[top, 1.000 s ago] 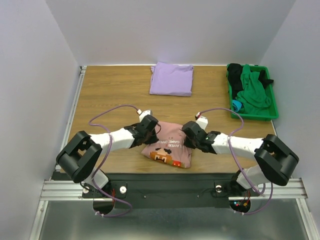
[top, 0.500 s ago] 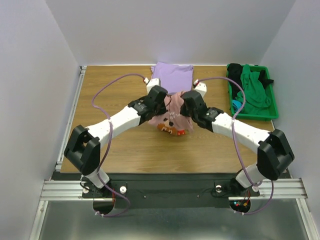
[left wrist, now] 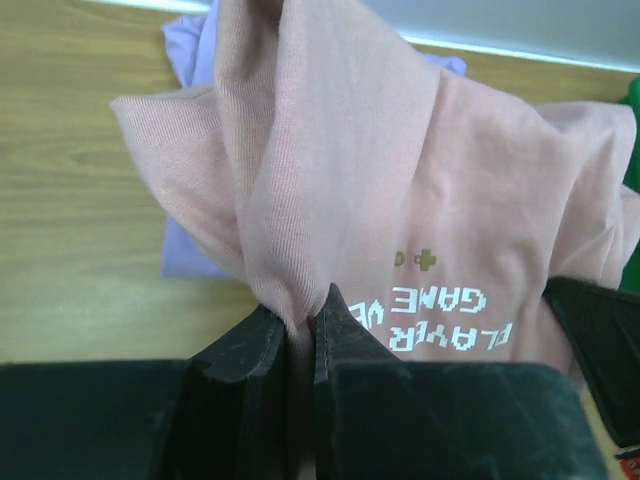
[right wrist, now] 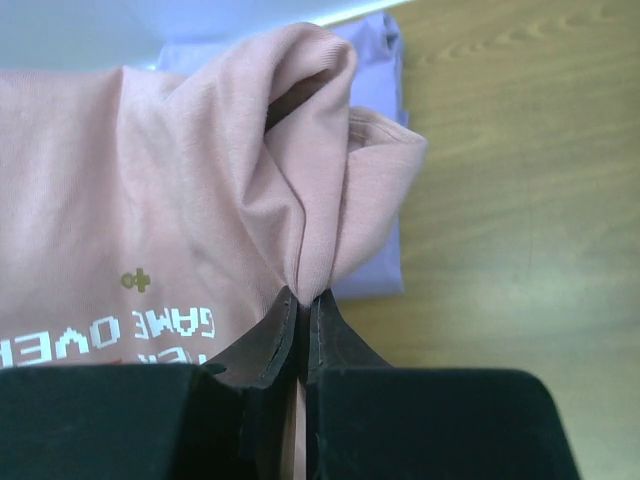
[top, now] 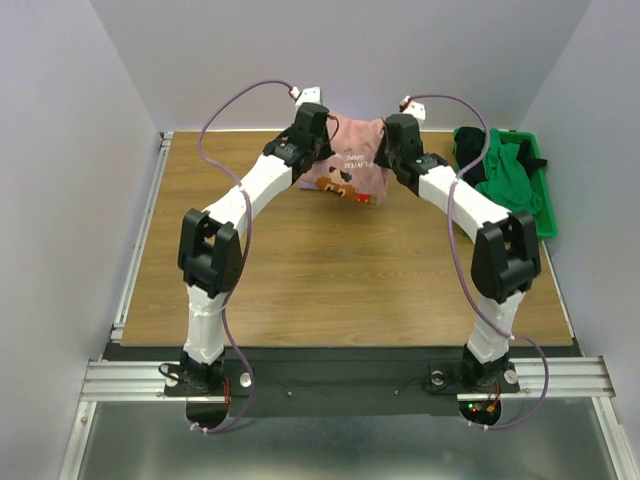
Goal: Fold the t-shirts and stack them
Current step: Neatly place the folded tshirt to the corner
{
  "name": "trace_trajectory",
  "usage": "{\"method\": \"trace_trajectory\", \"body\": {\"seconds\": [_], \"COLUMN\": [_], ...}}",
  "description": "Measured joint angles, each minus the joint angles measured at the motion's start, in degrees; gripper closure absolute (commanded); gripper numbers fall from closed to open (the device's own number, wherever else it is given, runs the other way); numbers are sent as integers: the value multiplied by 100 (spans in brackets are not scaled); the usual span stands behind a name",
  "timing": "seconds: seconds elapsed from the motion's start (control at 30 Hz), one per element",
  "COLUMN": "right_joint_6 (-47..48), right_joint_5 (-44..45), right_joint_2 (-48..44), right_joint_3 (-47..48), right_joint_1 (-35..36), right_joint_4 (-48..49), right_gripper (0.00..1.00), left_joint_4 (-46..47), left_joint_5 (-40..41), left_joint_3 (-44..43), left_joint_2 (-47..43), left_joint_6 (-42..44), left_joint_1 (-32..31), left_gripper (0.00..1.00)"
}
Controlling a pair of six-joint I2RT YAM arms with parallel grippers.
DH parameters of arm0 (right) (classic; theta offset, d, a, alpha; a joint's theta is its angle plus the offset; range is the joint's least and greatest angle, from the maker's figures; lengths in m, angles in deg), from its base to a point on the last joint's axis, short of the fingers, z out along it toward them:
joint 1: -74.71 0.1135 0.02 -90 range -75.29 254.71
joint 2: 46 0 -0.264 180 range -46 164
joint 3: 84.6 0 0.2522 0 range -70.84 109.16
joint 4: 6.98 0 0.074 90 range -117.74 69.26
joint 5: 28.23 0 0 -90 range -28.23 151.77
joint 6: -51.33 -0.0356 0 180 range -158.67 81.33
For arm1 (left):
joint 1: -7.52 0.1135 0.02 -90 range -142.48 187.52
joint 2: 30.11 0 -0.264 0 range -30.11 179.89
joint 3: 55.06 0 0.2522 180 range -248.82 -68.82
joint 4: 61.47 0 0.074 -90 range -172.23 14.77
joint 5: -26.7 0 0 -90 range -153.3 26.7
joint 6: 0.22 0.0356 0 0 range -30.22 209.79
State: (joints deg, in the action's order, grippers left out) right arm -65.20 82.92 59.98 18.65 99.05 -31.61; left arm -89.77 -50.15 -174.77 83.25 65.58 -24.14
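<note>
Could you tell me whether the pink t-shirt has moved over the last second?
Yes. The pink t-shirt went from the near edge of the table to its far edge, level with the green bin.

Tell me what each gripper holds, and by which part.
Both hold the pink shirt. The left gripper pinches a bunched fold at its left edge, and the right gripper a bunched fold at its right edge, above the lavender shirt.
</note>
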Motion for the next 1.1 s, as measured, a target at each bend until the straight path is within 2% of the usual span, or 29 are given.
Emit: {"method": "trace_trajectory", "body": {"seconds": [0.1,0.43,0.67,0.8,0.97,1.0,1.03,1.07,1.1], "right_joint_6": [166,627,780,848,859,855,841,826,796], "right_joint_5": [-179,-756,-778,-756,-678,-673,-675,-678,-678], "right_joint_2": [562,2264,2747,3082,3298,3353,3381,3416,3427], "right_joint_3": [595,2378,2835,3230,3285,3311,3324,3329,3329], "right_joint_1": [-188,-529,-564,-581,-654,-678,-693,-719,-732], "right_joint_4": [22,-7,-22,-7,-24,-22,-24,-22,-26], "right_gripper": [100,100,100,100,100,97,80,56,46], "left_joint_4": [31,341,605,719,872,874,879,883,901], "left_joint_5": [-216,-802,-1084,-1178,-1316,-1344,-1386,-1408,-1432], "left_joint_3": [-675,-1696,-2120,-2149,-2157,-2157,-2157,-2157,-2157], "left_joint_2": [638,1930,2485,2651,2828,2852,2874,2887,2898], "left_joint_6": [197,431,444,407,302,284,260,251,203], "left_joint_1": [225,750,892,914,977,992,1014,1029,1054], "left_gripper": [100,100,100,100,100,76,56,2,1]}}
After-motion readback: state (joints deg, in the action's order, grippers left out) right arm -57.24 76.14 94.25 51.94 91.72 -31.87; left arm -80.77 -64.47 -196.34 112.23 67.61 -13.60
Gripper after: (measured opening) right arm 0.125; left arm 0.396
